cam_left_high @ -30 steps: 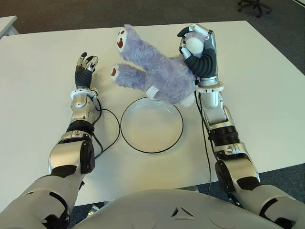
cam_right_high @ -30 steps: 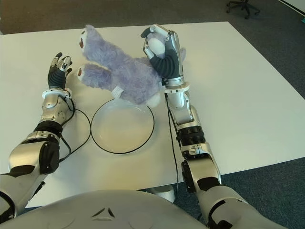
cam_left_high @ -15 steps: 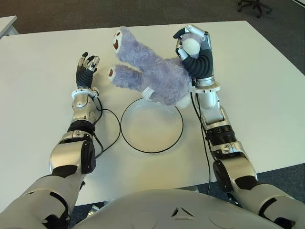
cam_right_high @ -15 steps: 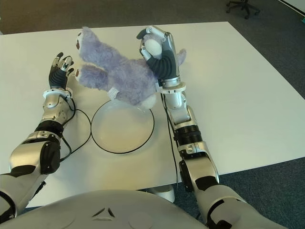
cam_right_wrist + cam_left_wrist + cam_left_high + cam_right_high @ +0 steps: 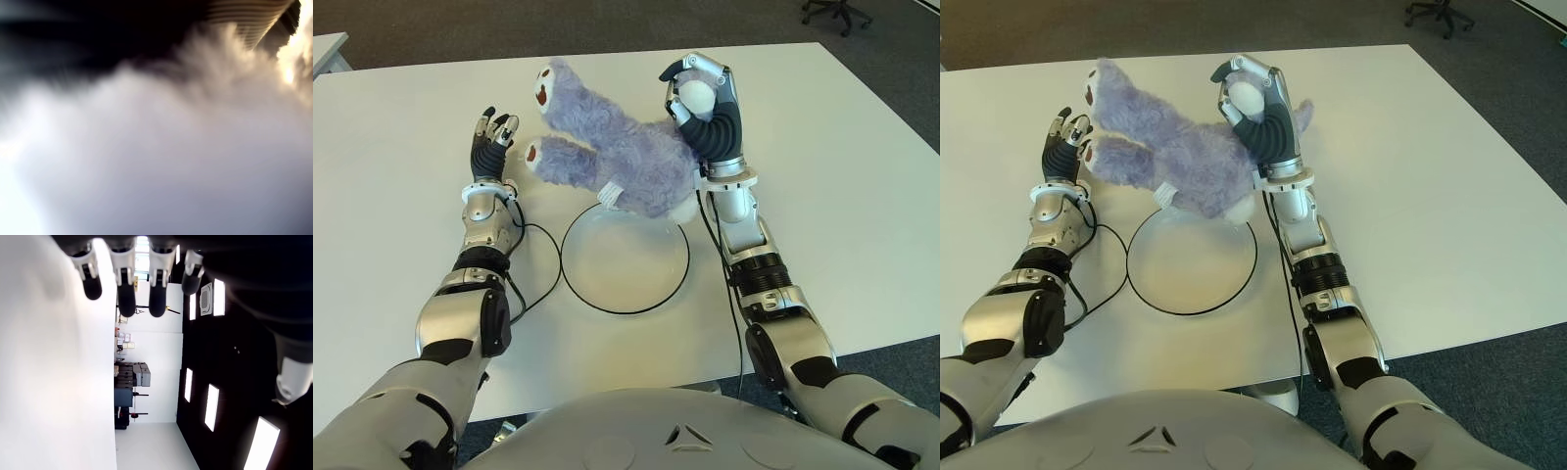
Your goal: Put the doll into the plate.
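A fluffy lilac doll with brown-and-white paws hangs in the air, tilted, its legs pointing to the left. My right hand is shut on its white head end, above the far right rim of the plate. The plate is a clear round dish with a dark rim, lying on the white table just below the doll. The doll's fur fills the right wrist view. My left hand shows to the left of the doll's paws, fingers straight and holding nothing.
Black cables run along both forearms across the table beside the plate. The table's far edge meets dark carpet, with an office chair base at the far right. Another table's corner shows at the far left.
My right hand has carried the doll to the left, so its paws now come close to my left hand. The left arm has not moved.
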Controlling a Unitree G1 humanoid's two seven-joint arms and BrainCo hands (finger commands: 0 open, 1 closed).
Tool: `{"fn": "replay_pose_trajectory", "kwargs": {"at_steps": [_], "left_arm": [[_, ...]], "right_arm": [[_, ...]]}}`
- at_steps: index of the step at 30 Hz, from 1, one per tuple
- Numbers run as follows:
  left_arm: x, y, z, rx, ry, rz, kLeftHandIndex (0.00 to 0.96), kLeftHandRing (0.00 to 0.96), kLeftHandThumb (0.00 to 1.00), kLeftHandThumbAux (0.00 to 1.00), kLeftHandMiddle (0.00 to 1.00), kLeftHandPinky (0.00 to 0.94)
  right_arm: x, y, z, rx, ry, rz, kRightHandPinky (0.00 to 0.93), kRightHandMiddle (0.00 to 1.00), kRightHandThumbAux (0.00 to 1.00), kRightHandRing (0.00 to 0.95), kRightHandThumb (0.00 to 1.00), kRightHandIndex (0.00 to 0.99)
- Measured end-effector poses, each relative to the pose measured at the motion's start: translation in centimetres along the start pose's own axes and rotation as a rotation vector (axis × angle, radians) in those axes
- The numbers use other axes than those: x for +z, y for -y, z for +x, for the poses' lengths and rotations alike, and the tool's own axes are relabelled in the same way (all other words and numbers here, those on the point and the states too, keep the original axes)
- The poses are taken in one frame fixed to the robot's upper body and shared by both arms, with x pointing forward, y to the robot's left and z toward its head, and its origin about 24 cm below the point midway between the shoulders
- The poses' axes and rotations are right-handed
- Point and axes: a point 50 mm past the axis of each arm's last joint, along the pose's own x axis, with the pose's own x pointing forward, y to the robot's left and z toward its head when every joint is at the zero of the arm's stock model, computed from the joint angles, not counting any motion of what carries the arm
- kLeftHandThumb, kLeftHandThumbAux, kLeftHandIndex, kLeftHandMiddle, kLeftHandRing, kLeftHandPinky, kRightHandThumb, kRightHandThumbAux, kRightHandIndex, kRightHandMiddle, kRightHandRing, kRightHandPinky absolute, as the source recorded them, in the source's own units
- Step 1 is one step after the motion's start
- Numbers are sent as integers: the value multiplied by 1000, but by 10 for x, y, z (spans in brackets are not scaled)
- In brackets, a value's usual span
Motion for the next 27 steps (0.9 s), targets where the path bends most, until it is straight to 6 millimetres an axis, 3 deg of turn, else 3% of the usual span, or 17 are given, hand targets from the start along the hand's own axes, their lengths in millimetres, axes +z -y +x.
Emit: {"fn": "replay_pose_trajectory", "kwargs": {"at_steps": [27], "left_arm": [[0,1,0,-3,3,-2,60,129,0,521,148,99]], "right_arm": [[-5,-13,-7,25,2,-7,876,881,711,878,705,439]]}}
